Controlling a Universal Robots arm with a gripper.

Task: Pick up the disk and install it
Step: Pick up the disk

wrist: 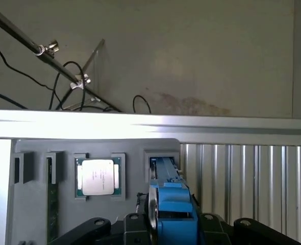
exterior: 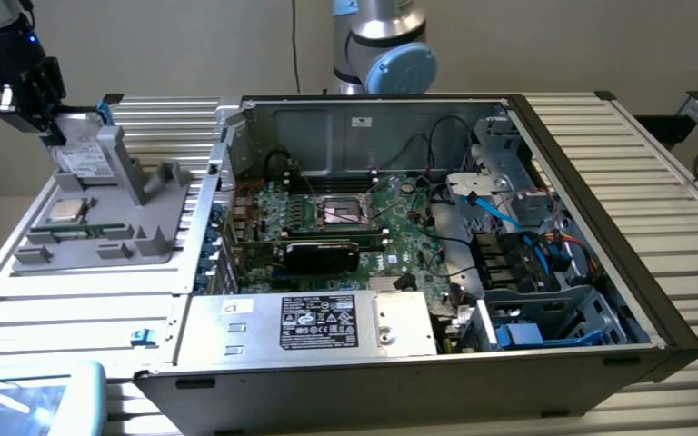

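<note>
Disk (exterior: 80, 162) at the exterior view's far left: a flat rectangular silver hard drive, white label on its broad face, bright blue plastic bracket framing the edges. Stands upright on edge, lower end at the slot of a grey moulded plastic holder (exterior: 143, 213), upper end caught in the black gripper (exterior: 55, 127) of the arm. Pinched there — jaws closed onto the disk, neither spread wide nor pressed together. Seen edge-on from the wrist view as a thin silver rim beside the chunky blue bracket, disk (wrist: 171, 201) reaching away from the gripper (wrist: 172, 232) into the narrow pocket of the holder (wrist: 130, 149). Sits outside the open dark desktop computer case (exterior: 592, 227), well apart from it — off to the exterior view's left. Shares the holder with a small square silver processor chip (exterior: 68, 211), lying flat in a neighbouring pocket, apart from the disk; same chip (wrist: 97, 177) clear in the wrist view, just beside the disk's slot. Holder and case both resting on a ribbed silver metal table (exterior: 83, 300). Inside the case: green motherboard (exterior: 349, 213) and, at the near wall, a big silver box with a black label (exterior: 324, 322).
</note>
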